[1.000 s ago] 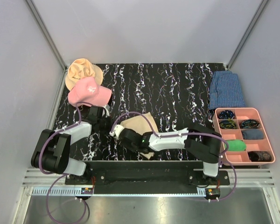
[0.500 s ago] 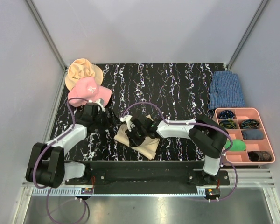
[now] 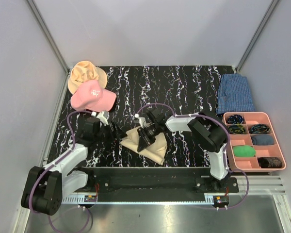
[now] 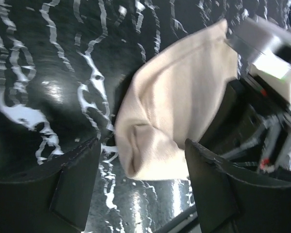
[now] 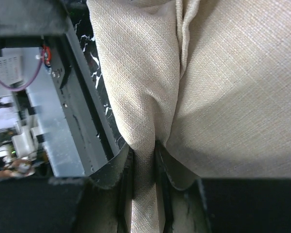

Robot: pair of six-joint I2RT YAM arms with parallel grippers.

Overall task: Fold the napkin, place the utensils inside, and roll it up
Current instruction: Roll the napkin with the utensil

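The beige napkin [image 3: 153, 147] lies bunched and folded near the table's front edge. My right gripper [image 3: 148, 132] sits on its near edge. In the right wrist view it [image 5: 144, 167] is shut on a raised fold of the napkin [image 5: 223, 87], the cloth pinched between both fingers. My left gripper [image 3: 114, 131] is just left of the cloth and open. In the left wrist view its fingers [image 4: 72, 182] stand wide apart, and the napkin's rounded end [image 4: 169, 116] lies just ahead of the left gripper [image 4: 143, 191], untouched. The utensils are out of view.
A pink cap [image 3: 92, 96] rests on a tan floppy hat [image 3: 85, 73] at the back left. A blue checked cloth [image 3: 235, 93] lies at the back right, in front of it a pink compartment tray [image 3: 253, 114] with small items. The metal rail [image 5: 63, 121] borders the near edge.
My left gripper has opened and risen a little. My right gripper has stayed almost in place, holding the napkin fold.
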